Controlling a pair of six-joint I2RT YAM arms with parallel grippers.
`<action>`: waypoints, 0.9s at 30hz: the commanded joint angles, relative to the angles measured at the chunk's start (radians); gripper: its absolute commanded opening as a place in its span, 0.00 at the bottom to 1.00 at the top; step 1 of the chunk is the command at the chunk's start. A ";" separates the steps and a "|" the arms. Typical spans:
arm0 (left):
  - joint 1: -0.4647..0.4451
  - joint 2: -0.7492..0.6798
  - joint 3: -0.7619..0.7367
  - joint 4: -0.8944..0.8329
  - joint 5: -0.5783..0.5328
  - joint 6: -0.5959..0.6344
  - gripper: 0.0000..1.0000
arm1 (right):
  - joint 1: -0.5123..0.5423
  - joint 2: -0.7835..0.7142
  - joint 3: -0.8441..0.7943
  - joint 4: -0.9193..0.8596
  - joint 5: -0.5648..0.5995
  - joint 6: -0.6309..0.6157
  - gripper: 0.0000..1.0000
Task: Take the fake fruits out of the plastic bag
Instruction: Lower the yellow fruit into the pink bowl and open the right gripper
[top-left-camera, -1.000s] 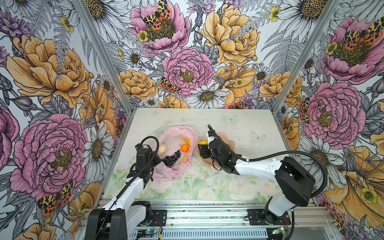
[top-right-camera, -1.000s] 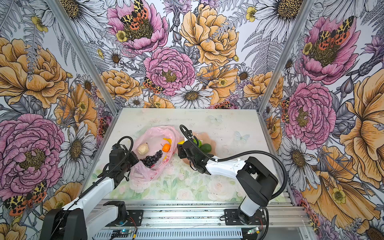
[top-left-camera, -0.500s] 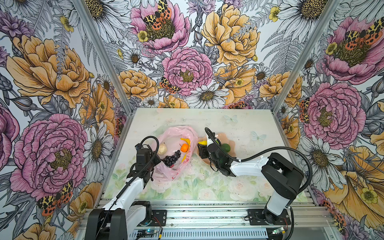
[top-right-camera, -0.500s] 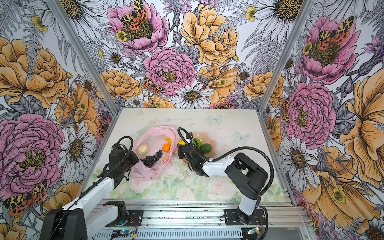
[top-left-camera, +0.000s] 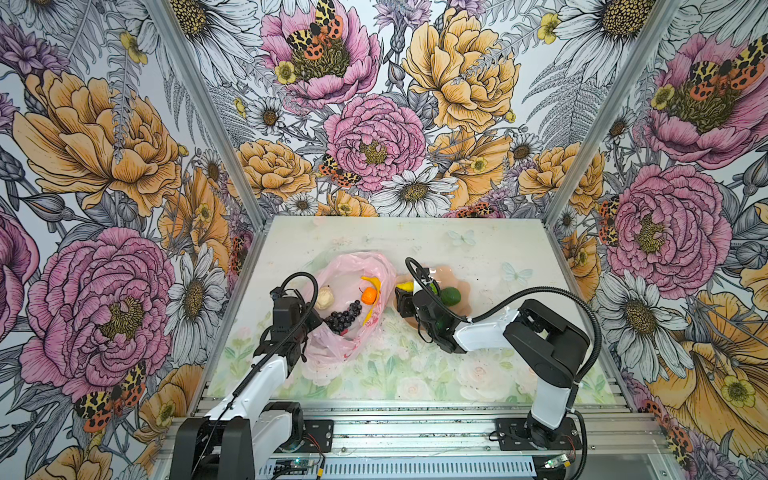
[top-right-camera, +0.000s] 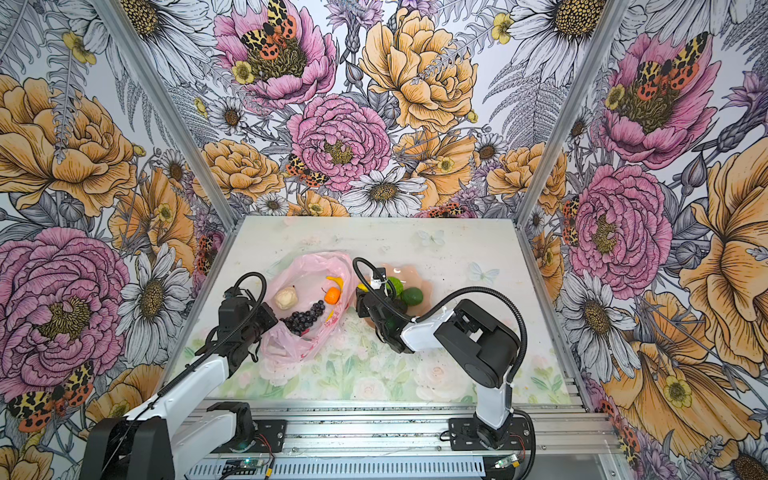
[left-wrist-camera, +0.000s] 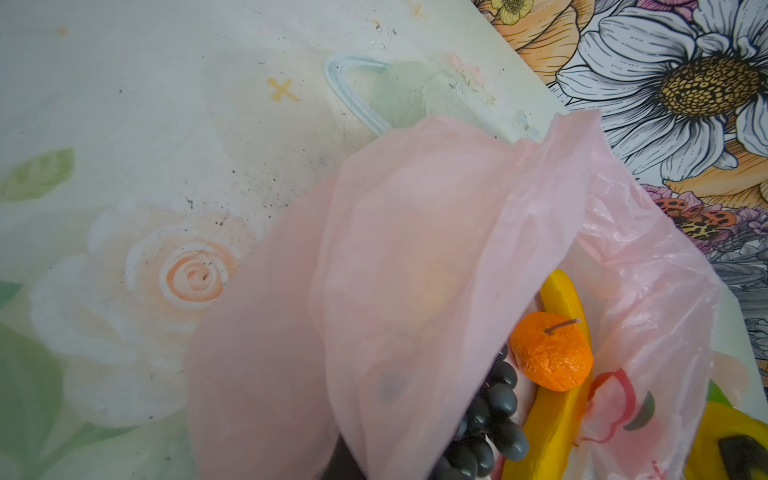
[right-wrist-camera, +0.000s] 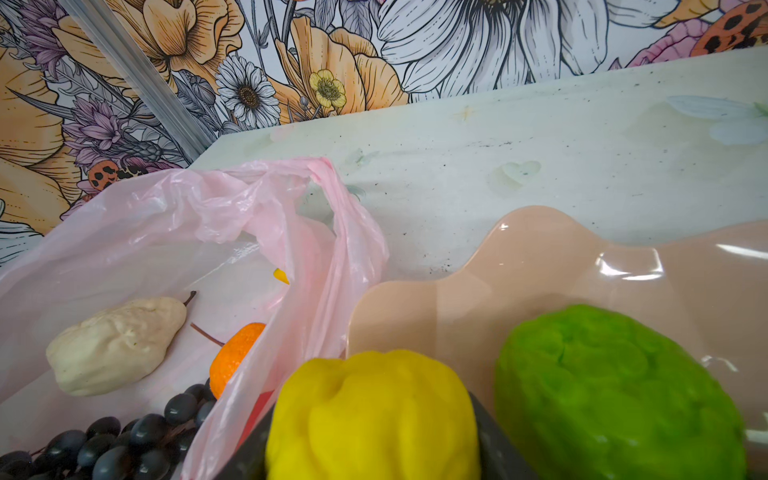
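The right gripper (top-left-camera: 404, 296) had its jaws set partway apart with the lemon (right-wrist-camera: 370, 411) clamped between them. It held the fruit over the left edge of the peach dish (right-wrist-camera: 540, 257), just beside the lime (right-wrist-camera: 615, 395). The avocado (top-left-camera: 451, 296) lay further right in the same dish. The left gripper (top-left-camera: 316, 323) was pinched tight on the near-left edge of the plastic bag (top-left-camera: 345, 266), keeping its mouth spread on the table (top-left-camera: 457, 249).

The step in hand looked like setting the lemon down. It hung very close to the dish's left rim, with the bag's side just beyond. A small shift to the right, toward the dish's middle, would probably have kept it from rolling off. There was little room beside the lime, so a low, gentle approach seemed wise. The jaws should open only once the lemon sat on the dish floor.

The orange (top-left-camera: 368, 295), banana (top-left-camera: 374, 282), grapes (top-left-camera: 345, 318) and beige piece (top-left-camera: 324, 297) lay inside the bag, so the task appeared roughly half done. The left grip was best kept as it was. The film was thin and would likely sag over the fruit if let go.
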 joint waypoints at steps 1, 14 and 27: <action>-0.009 -0.011 -0.011 0.025 -0.013 0.015 0.00 | -0.007 0.019 -0.002 0.061 -0.013 0.014 0.63; -0.006 -0.039 -0.018 0.008 -0.031 0.011 0.00 | -0.019 -0.020 -0.044 0.024 -0.065 0.047 0.73; -0.005 -0.044 -0.018 0.003 -0.041 0.010 0.00 | -0.020 -0.109 -0.063 -0.090 -0.154 0.046 0.76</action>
